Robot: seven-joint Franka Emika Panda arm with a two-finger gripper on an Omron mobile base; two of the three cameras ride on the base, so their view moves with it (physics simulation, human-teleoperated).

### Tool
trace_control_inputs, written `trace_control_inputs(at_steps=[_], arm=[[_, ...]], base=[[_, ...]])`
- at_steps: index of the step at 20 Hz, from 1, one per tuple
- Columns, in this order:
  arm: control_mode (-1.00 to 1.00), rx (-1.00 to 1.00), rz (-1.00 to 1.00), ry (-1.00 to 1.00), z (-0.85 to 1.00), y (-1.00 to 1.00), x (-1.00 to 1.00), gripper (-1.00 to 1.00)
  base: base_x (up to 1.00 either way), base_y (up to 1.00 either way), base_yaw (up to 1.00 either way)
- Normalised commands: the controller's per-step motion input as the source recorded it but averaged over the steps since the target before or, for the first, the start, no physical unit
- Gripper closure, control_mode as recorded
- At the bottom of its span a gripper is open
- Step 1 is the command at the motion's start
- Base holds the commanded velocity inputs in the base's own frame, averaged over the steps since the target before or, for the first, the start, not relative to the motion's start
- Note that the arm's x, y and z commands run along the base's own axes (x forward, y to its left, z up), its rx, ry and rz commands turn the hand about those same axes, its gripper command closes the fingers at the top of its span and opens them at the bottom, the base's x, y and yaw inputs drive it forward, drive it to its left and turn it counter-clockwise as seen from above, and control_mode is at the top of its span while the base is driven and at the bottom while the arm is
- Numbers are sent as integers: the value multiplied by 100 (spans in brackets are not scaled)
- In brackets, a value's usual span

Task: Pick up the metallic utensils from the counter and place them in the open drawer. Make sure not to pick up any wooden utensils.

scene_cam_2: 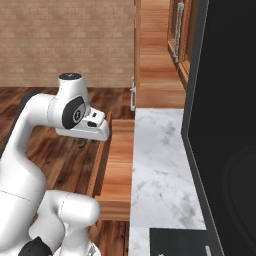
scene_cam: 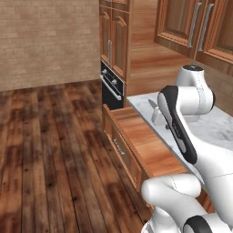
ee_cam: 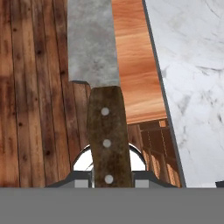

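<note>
Dark wooden floorboards [ee_cam: 35,87] and a brick wall [scene_cam: 45,41] form the backdrop of the rendered kitchen. In the hand view, the fingers [ee_cam: 109,177] are seen pinching the kitchen knife with a dark riveted handle and a grey-silver blade [ee_cam: 94,43]; the handle is clamped between the two dark tips, and the blade runs away from the hand toward the top of that view. The knife is held in the air, over the floorboards and the front edge of the wide shallow wooden drawer with a light-brown inside [ee_cam: 133,65], which is pulled out. In the left base view, the drawer [scene_cam: 141,136] is seen standing open from the wood base, its reddish-brown front carrying a slim silver bar handle [scene_cam: 119,146]. Along the drawer's far side, the white-grey marble tabletop [ee_cam: 192,78] is seen, its edge bordering the drawer. In the right base view, the white hand is seen beside the drawer's front [scene_cam_2: 117,165], apart from the tabletop [scene_cam_2: 160,165]. Wooden cabinet doors [scene_cam: 116,36] and a black oven [scene_cam: 111,86] are visible beyond the drawer.
</note>
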Motion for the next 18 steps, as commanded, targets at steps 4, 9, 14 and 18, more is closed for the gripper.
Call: trace_control_inputs(at_steps=[4,9,14,18], arm=[[100,0,0,0,0,0,0,100],[100,0,0,0,0,0,0,100],[-100,0,0,0,0,0,0,100],[-100,0,4,15,-28,0,27,100]], base=[[0,0,0],[0,0,0],[0,0,0],[0,0,0]])
